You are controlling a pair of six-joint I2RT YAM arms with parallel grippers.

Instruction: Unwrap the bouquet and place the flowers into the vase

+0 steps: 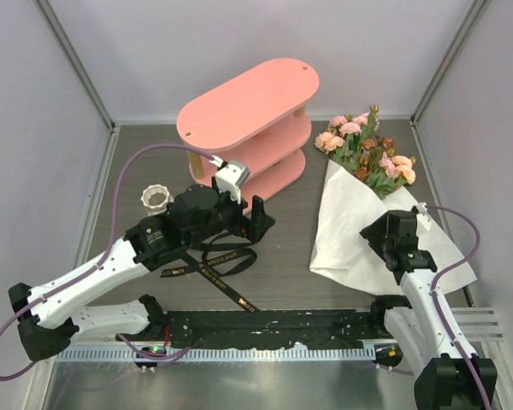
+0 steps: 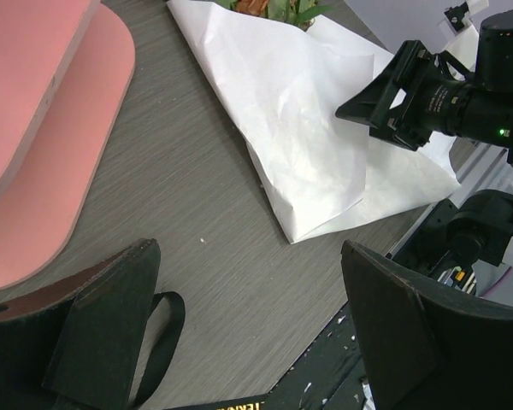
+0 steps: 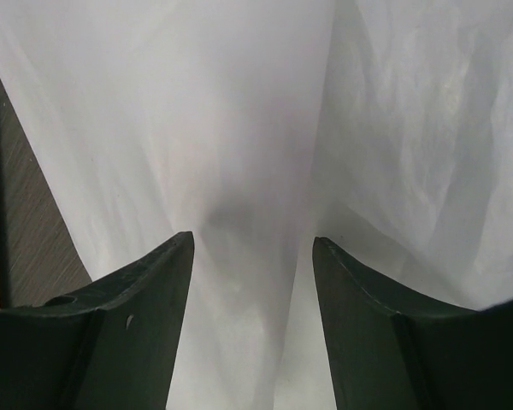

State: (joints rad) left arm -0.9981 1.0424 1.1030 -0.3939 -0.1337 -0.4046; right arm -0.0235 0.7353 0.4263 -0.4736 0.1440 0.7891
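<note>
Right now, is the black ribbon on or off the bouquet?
Off. The ribbon lies loose on the table, apart from the bouquet.

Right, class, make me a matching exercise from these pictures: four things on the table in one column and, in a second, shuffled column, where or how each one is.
Things:
1 vase
2 black ribbon
3 flowers
4 pink shelf

Places and states:
A lying loose and flat, near side
B standing at the back, middle
C upright at the left, nothing in it
D at the back right, heads poking out of white paper

Pairs: 1-C; 2-A; 3-D; 4-B
</note>
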